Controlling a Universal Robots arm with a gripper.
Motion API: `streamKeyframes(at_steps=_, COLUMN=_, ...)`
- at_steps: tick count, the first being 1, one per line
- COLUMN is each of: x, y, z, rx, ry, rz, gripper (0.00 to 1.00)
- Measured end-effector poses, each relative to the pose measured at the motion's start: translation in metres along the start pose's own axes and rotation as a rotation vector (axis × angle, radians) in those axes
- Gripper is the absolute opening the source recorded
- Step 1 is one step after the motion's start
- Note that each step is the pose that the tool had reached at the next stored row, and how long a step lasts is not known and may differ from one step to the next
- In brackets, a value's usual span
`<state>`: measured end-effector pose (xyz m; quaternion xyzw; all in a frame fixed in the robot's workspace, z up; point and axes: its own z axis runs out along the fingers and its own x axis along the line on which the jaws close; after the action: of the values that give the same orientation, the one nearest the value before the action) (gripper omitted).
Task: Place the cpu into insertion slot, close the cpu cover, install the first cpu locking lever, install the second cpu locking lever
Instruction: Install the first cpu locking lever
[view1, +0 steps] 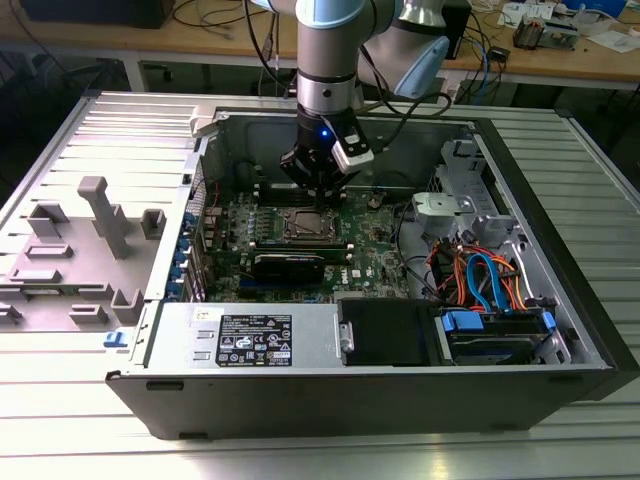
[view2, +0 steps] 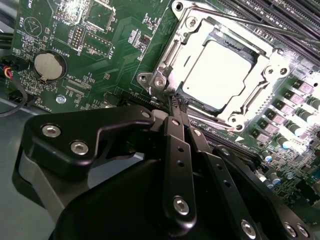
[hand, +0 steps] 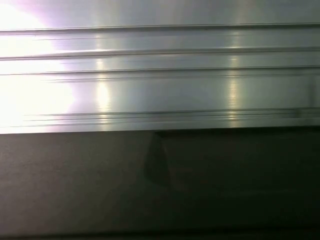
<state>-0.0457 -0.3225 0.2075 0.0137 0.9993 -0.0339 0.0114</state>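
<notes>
Hand (view2: 176, 100): fingers pressed together, nothing held, tips set at the slot's (view2: 172, 61) rim; in the exterior view it (view1: 317, 197) is poised over the socket. Cpu (view2: 216, 74): seated in the slot, framed by the closed cover (view2: 265, 82). Motherboard (view2: 100, 55): green, housed in an open case (view1: 400, 385) laid on a ribbed metal counter (view1: 560, 450).

Ribbed metal table (view1: 80, 410) carried open PC case (view1: 380, 385) and grey fixture plate (view1: 75, 250), side by side.
</notes>
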Motion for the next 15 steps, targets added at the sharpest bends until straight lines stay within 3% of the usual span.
streamKeyframes(at_steps=15, x=-0.0002, y=-0.0002, z=0.0001, rx=-0.001, ry=-0.0002, rz=0.003, gripper=0.11)
